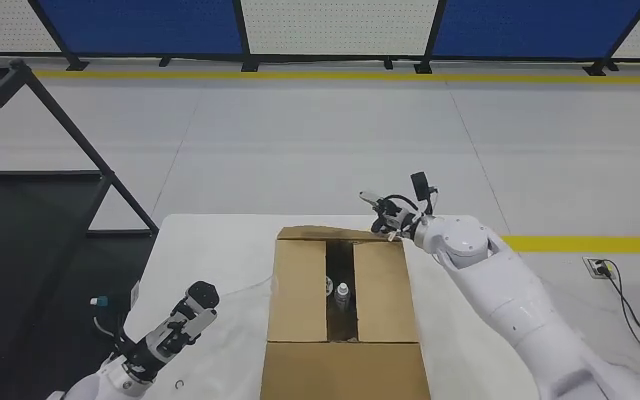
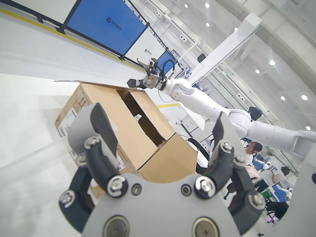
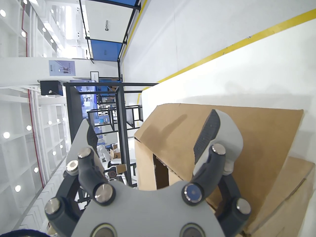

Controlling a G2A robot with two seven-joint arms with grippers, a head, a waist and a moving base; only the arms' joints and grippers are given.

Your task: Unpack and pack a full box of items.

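Jaws spread, the right gripper (image 1: 380, 214) sits at the far right corner of the cardboard box (image 1: 300, 290) in the top view; whether it touches the cardboard cannot be told. Plain and brown, the box stands on the white table (image 1: 210, 250), its two long flaps nearly shut. A dark slot between them shows a white-capped bottle (image 1: 343, 291). The left gripper (image 1: 203, 293) hangs over the table to the left of the box, well apart from it.

From the left wrist, that gripper's fingers (image 2: 98, 122) stand wide open on nothing, with the box beyond them.

From the right wrist, open fingers (image 3: 207, 134) frame the box's far flap, which lies just beyond them.
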